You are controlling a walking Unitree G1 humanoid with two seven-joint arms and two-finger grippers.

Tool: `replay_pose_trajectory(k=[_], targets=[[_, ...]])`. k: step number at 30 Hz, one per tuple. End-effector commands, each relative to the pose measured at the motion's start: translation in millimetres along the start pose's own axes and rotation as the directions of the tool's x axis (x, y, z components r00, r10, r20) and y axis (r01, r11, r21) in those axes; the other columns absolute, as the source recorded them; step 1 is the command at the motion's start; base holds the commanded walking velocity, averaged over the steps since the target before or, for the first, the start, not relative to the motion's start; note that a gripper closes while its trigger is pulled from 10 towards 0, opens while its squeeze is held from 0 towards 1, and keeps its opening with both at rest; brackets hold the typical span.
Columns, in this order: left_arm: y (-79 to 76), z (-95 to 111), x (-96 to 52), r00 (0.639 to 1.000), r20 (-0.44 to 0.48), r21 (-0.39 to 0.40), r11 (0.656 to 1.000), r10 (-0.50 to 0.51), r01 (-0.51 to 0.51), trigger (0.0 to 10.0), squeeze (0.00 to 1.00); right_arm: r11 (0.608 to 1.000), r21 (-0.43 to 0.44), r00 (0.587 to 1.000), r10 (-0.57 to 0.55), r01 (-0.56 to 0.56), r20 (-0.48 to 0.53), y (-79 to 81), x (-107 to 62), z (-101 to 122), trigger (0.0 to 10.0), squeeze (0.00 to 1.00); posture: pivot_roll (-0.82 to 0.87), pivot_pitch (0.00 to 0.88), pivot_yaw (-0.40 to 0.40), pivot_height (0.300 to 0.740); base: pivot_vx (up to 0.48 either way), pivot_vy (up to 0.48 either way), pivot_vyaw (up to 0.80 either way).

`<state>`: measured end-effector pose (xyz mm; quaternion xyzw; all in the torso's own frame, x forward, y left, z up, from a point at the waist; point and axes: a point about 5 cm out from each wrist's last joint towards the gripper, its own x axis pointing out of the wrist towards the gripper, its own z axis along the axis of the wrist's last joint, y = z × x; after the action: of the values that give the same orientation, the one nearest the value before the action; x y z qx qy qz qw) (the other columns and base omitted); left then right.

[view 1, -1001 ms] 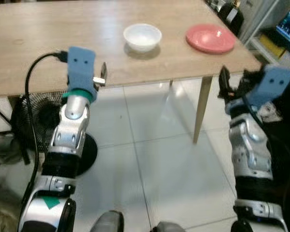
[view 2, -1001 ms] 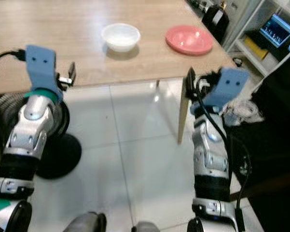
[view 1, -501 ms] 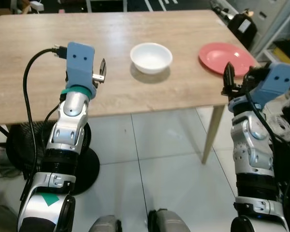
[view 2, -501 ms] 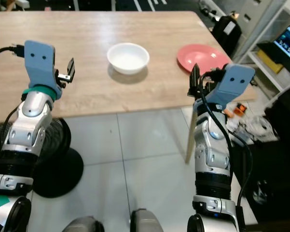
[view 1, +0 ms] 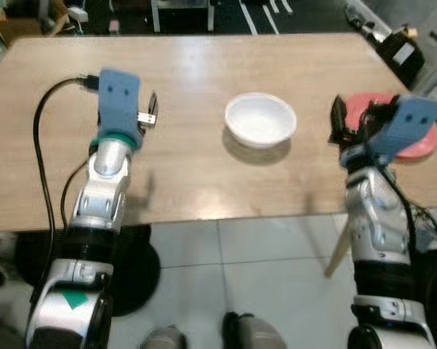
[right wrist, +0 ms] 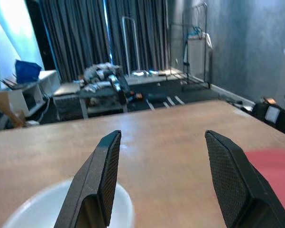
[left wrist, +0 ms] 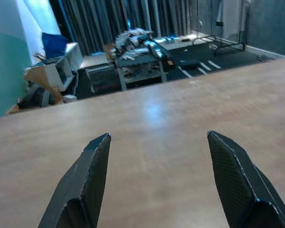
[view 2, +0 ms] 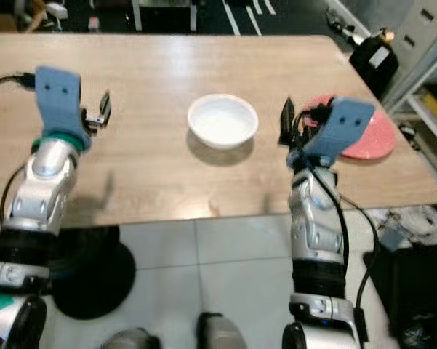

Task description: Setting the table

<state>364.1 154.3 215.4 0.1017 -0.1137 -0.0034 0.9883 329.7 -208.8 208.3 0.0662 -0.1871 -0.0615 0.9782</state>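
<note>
Both grippers, left gripper (left wrist: 156, 185) and right gripper (right wrist: 161, 180), are hovering spread over the wooden table (view 1: 189, 167); white bowl (view 1: 261, 118) sitting at twelve o'clock, pink plate (view 2: 371, 138) at two, behind the right wrist.

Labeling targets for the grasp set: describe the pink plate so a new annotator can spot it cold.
Start at the long wooden table and go to its right end, near the corner. The pink plate lies flat there, partly hidden behind the raised right hand. Its neighbour, the white bowl, is deeper and sits mid-table; the plate is the only pink, shallow dish.
</note>
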Motion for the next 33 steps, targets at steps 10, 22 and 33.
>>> replay_pose_trajectory(k=[10,22,33], targets=[[-6.3,-5,-3.0,0.988,-0.028,0.073,0.986,-0.150,0.152,10.0,0.00,0.999,-0.038,1.000,-0.026,0.026,-0.010,-2.0,-2.3,-4,10.0,0.00,0.06,0.000,0.020,0.740,0.000,0.000,0.00],[-6.3,-3,-13.1,0.844,-0.089,0.143,0.832,-0.529,0.536,10.0,0.00,0.996,-0.060,0.965,0.056,-0.073,-0.256,1.2,-4.4,-37,10.0,0.00,0.08,0.040,0.006,0.740,0.000,0.000,0.00],[-5.9,9,-24.3,0.628,-0.085,0.094,0.621,-0.773,0.778,10.0,0.00,0.988,0.007,0.910,0.147,-0.156,-0.387,15.2,9.3,-53,10.0,0.00,0.09,0.087,-0.022,0.740,0.000,0.000,0.00]])
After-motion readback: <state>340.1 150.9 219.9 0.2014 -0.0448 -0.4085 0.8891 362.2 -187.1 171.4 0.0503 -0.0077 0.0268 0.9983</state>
